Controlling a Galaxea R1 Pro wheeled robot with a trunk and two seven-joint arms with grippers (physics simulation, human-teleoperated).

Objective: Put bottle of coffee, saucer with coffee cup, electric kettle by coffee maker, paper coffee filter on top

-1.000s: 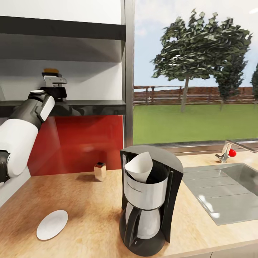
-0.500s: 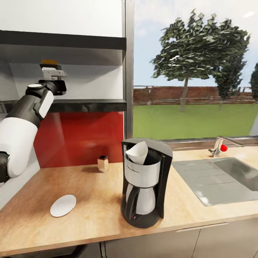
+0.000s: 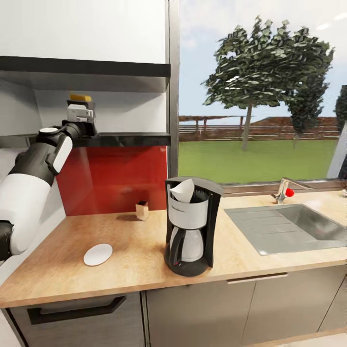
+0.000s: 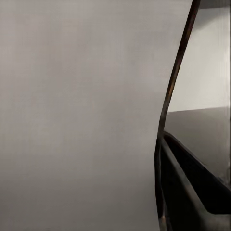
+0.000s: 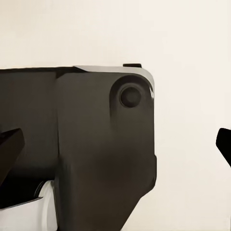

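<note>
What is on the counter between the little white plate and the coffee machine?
Nothing. In the head view, bare countertop lies between the saucer and the coffee maker. The small tan box stands further back.

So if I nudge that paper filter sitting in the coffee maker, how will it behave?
The paper filter looks thin, so probably light and floppy. It sits tilted and loose in the coffee maker basket, so a nudge may shift or crumple it.

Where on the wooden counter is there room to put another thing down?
Bare patches on the light beige wooden countertop: between the small flat white saucer and the tall black coffee maker, and between the coffee maker and the grey steel sink. The small tan box crowds the red wall.
</note>
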